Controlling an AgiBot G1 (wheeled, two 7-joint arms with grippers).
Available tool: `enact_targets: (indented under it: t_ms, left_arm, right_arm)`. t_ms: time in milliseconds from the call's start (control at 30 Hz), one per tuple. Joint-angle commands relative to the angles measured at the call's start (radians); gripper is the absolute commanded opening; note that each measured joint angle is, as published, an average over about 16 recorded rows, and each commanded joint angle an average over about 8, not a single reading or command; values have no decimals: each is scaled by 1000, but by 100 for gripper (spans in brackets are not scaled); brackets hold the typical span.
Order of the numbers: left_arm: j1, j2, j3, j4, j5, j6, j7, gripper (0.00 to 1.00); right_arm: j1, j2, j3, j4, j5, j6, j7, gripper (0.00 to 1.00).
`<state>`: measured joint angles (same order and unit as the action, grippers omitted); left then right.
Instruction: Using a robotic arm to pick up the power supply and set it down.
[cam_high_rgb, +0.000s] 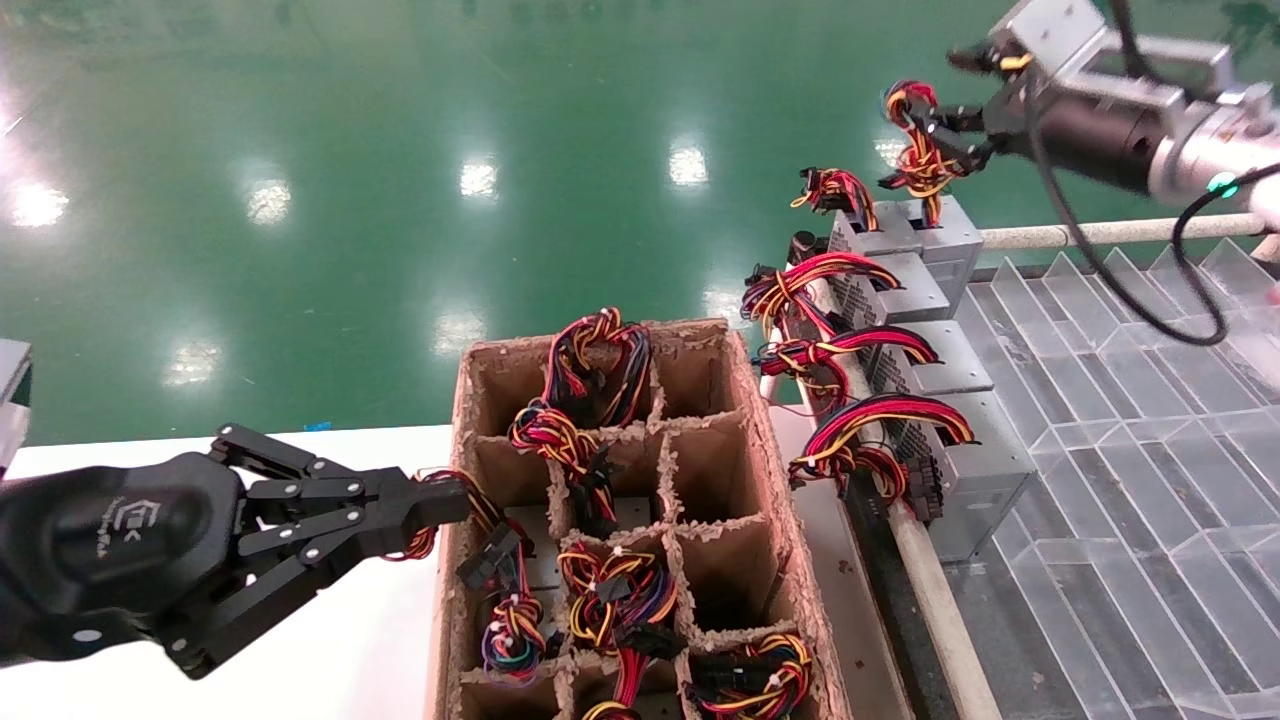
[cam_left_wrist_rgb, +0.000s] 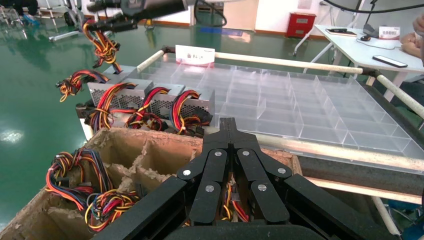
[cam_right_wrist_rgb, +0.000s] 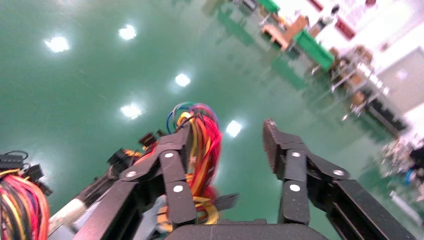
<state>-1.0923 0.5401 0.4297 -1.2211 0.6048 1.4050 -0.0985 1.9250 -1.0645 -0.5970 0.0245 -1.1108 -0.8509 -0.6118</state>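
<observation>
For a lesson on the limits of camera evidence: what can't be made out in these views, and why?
- Left wrist view: whether the shut left gripper pinches any wire; its own fingers cover the spot.
- Head view: what lies deep in the cardboard crate; wire bundles and dividers hide it.
- Right wrist view: the power supply body below the open right gripper; only its wires show, the picture edge cuts off the rest.

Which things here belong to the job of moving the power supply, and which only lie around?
Job:
- right gripper, open beside the wire bundle of the farthest power supply

Lying about:
- left gripper, shut, at the cardboard carton
- other supplies in the row
- clear tray
</observation>
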Motion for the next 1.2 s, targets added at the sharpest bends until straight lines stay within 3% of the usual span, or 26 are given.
enact_targets:
  t_ms: [33, 433, 600, 633, 867, 900, 1200]
  left_arm:
    - [0, 0, 0, 0, 0, 0, 0, 0]
    - [0, 0, 0, 0, 0, 0, 0, 0]
    - [0, 0, 0, 0, 0, 0, 0, 0]
    - [0, 0, 0, 0, 0, 0, 0, 5]
    - [0, 0, 0, 0, 0, 0, 0, 92]
    - [0, 0, 0, 0, 0, 0, 0, 100]
    - [0, 0, 0, 0, 0, 0, 0, 100]
  right_arm:
    - [9, 9, 1, 11, 2, -20, -15, 100]
    - [39, 19, -1, 7, -2, -62, -35, 100]
    - [-4, 43, 15, 72, 16, -96, 6, 100]
    - [-19, 50, 20, 93, 22, -106, 20, 100]
    - [-123, 101, 57, 239, 67, -174, 118, 100]
    - [-138, 108, 63, 260, 74, -183, 132, 100]
    - [-270, 172, 110, 446, 131, -269, 256, 100]
